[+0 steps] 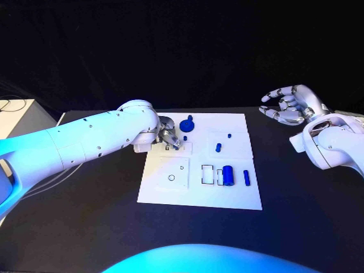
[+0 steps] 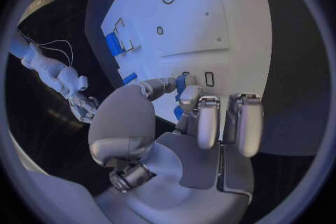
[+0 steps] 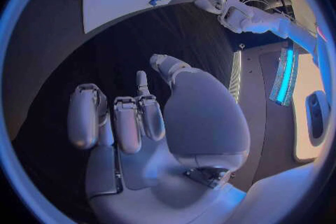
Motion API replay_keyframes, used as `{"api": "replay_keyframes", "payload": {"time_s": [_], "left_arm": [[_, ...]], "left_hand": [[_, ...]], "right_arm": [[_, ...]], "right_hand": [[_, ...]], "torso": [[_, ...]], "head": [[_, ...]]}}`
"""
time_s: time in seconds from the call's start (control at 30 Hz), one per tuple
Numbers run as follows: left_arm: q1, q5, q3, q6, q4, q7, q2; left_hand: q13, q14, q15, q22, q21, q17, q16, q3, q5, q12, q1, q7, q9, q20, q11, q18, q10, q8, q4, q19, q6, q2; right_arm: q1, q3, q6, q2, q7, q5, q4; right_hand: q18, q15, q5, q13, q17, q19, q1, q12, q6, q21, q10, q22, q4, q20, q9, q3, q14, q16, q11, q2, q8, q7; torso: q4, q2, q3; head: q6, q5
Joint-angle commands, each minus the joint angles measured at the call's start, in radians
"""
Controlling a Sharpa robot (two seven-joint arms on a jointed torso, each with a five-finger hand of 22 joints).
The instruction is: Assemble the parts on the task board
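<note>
Six blue parts (image 1: 227,174) show on the white task board (image 1: 231,199). Left hand (image 1: 169,138) pinches one small part (image 2: 180,85) over the board; right hand (image 1: 290,105) hovers off-board, fingers loosely curled around nothing.

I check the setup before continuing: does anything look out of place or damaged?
Nothing stands out. The task board lies flat, the blue parts rest on it, and the left hand pinches one small blue part.

No text, label, brand or number can be read — not on the task board (image 1: 200,190) near the left hand (image 1: 169,139), and not on the arms.
</note>
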Motion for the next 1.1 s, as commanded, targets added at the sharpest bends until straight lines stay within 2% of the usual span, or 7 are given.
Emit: {"api": "replay_keyframes", "payload": {"time_s": [0.03,0.6,0.8,1.1], "left_arm": [[0.001,-0.007,0.000,0.020,0.000,0.006,0.003],[0.000,-0.014,-0.008,0.018,-0.015,0.006,0.014],[0.000,-0.017,-0.010,0.020,-0.016,0.005,0.014],[0.000,-0.027,-0.011,0.031,-0.018,0.005,0.013]], "left_hand": [[-0.001,0.106,-0.008,0.153,-0.003,0.263,0.003,0.198,0.007,0.002,-0.001,-0.014,0.040,-0.006,0.001,-0.012,0.003,0.003,-0.204,0.032,0.023,0.010],[-0.001,0.106,-0.008,0.153,-0.003,0.263,0.003,0.198,0.007,0.002,-0.001,-0.014,0.040,-0.006,0.001,-0.012,0.003,0.003,-0.204,0.032,0.023,0.010],[0.000,0.106,-0.009,0.151,-0.004,0.263,0.003,0.199,0.007,0.002,-0.001,-0.014,0.040,-0.007,0.001,-0.011,0.004,0.002,-0.205,0.031,0.023,0.010],[0.001,0.106,-0.009,0.152,-0.003,0.263,0.003,0.199,0.007,0.002,-0.001,-0.014,0.040,-0.007,0.001,-0.011,0.004,0.002,-0.205,0.032,0.024,0.010]], "right_arm": [[0.000,0.001,0.018,0.001,0.006,-0.010,0.000],[0.000,0.001,0.020,0.000,0.002,-0.010,0.000],[0.000,0.001,0.020,0.000,0.002,-0.010,0.001],[0.000,0.001,0.021,0.000,0.001,-0.010,0.000]], "right_hand": [[0.010,0.006,-0.003,0.159,0.212,0.004,-0.007,0.003,0.006,0.004,0.027,0.080,0.007,0.001,0.002,0.001,0.082,0.007,0.006,0.001,-0.003,0.003],[0.010,0.006,-0.004,0.158,0.211,0.003,-0.008,0.002,0.007,0.001,0.026,0.078,0.007,0.000,0.003,0.001,0.081,0.006,0.005,0.001,-0.004,0.002],[0.010,0.006,-0.004,0.158,0.211,0.003,-0.008,0.002,0.007,0.001,0.026,0.078,0.007,0.000,0.003,0.001,0.081,0.006,0.005,0.001,-0.004,0.002],[0.010,0.006,-0.004,0.158,0.211,0.003,-0.008,0.002,0.007,0.001,0.026,0.078,0.007,0.000,0.003,0.001,0.081,0.006,0.005,0.001,-0.004,0.002]], "torso": [[-0.0003,0.000,0.0002],[0.0005,0.000,0.0002],[-0.0010,0.000,0.0004],[0.0007,0.001,0.0005]], "head": [[0.000,0.003],[-0.003,-0.002],[-0.004,0.000],[-0.005,-0.003]]}}
